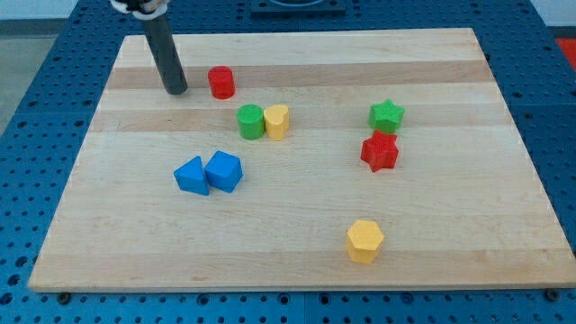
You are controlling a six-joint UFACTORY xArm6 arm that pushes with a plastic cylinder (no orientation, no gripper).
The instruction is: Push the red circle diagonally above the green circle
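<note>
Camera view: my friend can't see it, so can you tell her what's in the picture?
My tip rests on a pale wooden board, just to the view's left of a red circle block, apart from it. Below that sit a green circle block touching a yellow block, then two blue blocks, a green star above a red star, and a yellow hexagon block.

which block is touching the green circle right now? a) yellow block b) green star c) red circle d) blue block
a: the yellow block sits pressed against the view's right side of the green circle, while the red circle stands apart, up and to the view's left of it.
</note>
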